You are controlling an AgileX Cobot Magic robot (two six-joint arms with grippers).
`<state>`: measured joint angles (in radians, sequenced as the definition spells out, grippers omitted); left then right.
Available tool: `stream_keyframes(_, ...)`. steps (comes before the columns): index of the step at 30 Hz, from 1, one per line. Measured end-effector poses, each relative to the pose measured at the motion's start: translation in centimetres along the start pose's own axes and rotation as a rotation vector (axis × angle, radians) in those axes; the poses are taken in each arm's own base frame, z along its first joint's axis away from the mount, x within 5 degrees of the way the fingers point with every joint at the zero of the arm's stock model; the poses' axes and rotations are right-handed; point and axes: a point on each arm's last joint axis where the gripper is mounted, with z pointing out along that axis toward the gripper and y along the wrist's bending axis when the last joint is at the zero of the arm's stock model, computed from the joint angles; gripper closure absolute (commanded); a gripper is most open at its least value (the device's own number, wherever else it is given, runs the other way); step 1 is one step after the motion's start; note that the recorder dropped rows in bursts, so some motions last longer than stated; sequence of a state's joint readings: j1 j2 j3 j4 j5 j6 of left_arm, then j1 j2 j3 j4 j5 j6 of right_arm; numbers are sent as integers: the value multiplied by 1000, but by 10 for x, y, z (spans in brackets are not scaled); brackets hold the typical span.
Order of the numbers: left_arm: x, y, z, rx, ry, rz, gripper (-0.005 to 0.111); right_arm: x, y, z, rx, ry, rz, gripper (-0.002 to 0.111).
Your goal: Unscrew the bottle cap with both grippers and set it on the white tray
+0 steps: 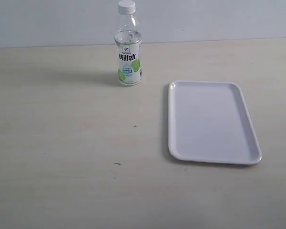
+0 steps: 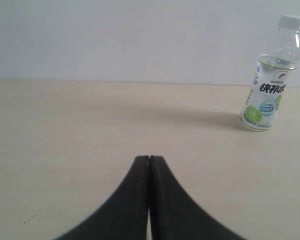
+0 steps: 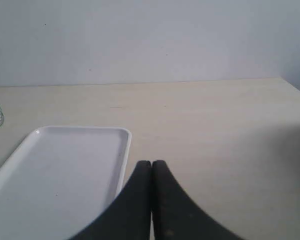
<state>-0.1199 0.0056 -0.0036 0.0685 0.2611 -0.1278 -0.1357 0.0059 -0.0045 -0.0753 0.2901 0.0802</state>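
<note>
Bottle cap (image 1: 126,5) is sitting on the upright bottle (image 1: 129,52), standing well ahead of the left gripper (image 2: 149,160). White tray (image 1: 212,121) is lying lower down, ahead and to the left of the right gripper (image 3: 151,162); both grippers' jaws are pressing together, holding nothing.

Plain white bottle cap (image 1: 126,5). The bottle (image 1: 128,50) is clear plastic; its label is white with bold dark characters, green blotches low down and a small pale blue patch. Glossy white tray (image 1: 209,119), plain all over. The table (image 1: 62,124) is pale beige with faint wood-grain streaks and a few tiny dark specks. Wall (image 1: 205,19) flat pale grey. Matte black left gripper (image 2: 149,159), matte black right gripper (image 3: 151,163).
</note>
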Motion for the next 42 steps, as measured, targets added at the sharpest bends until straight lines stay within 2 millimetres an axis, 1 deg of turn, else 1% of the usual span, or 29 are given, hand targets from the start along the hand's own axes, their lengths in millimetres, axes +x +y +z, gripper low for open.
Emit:
stream_keyframes(22, 0, 0, 0, 0, 0, 0, 107, 0, 0, 0, 0, 0, 0, 108)
stream_keyframes(25, 0, 0, 0, -1, 0, 51, 107, 0, 0, 0, 0, 0, 0, 108)
stream_keyframes(28, -3, 0, 0, 3, -28, 57, 107, 0, 0, 0, 0, 0, 0, 108)
stream_keyframes(31, -7, -1, 0, 13, -81, -23, 107, 0, 0, 0, 0, 0, 0, 108)
stream_keyframes(36, -10, -2, -1, 27, -111, -166, 107, 0, 0, 0, 0, 0, 0, 108)
stream_keyframes(42, -11, -2, -1, 32, -123, -205, 107, 0, 0, 0, 0, 0, 0, 108)
